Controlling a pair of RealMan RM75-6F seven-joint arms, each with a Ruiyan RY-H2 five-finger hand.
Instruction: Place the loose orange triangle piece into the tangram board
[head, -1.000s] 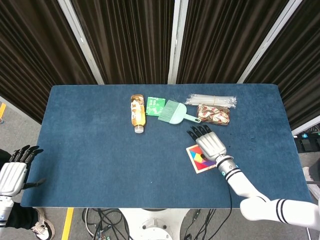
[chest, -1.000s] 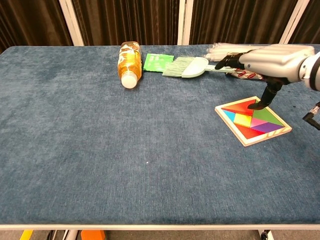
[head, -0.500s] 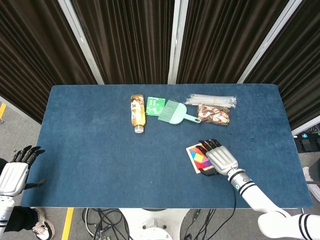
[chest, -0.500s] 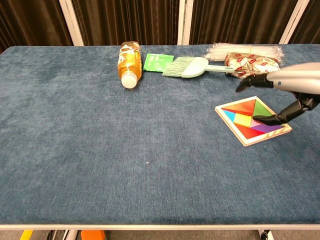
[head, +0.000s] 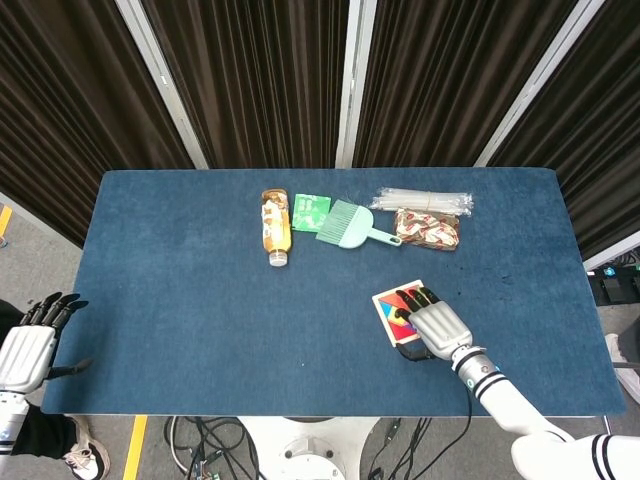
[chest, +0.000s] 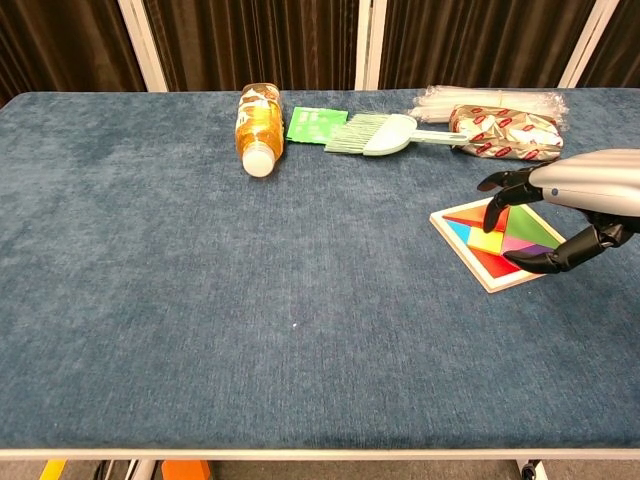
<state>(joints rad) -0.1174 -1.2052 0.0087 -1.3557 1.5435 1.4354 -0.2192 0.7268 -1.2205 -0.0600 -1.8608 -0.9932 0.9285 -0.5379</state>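
Observation:
The tangram board (chest: 455, 247) lies flat on the blue table at the right, filled with coloured pieces. An orange triangle (chest: 470, 214) sits in its far left part, flush with the others. My right hand (chest: 575, 195) hovers over the board's right side with its fingers spread and its thumb (chest: 556, 260) below, holding nothing. From the head view the same right hand (head: 435, 325) covers the near right of the board (head: 381, 298). Off the table's near left corner my left hand (head: 25, 350) hangs with its fingers straight and empty.
Along the far side lie a bottle of orange drink (head: 275, 225), a green packet (head: 311, 211), a mint-green brush (head: 350, 225), a bundle of clear plastic (head: 425, 200) and a patterned snack packet (head: 427, 228). The table's near edge runs well behind the right hand.
My right hand has drawn back from the board's far side toward the table's near edge, and its thumb has come off the pieces. The left hand has barely moved.

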